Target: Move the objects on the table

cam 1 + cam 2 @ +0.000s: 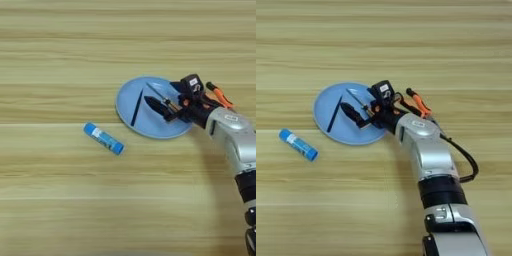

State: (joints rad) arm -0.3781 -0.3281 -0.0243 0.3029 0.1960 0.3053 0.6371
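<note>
The right eye view shows more of the arm (428,160); claw (356,114) state unclear.

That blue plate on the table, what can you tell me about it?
The plate is round, light blue, smooth and shallow, lying flat on the wooden table. A thin black stick lies on its left half, and a slim screwdriver lies across its upper right. The robot's black hand reaches in over its right side. A blue glue stick lies apart, lower left.

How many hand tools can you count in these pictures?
2: a screwdriver on the plate by the gripper, and orange-handled pliers on the table right of the plate. The arm may hide others.
</note>
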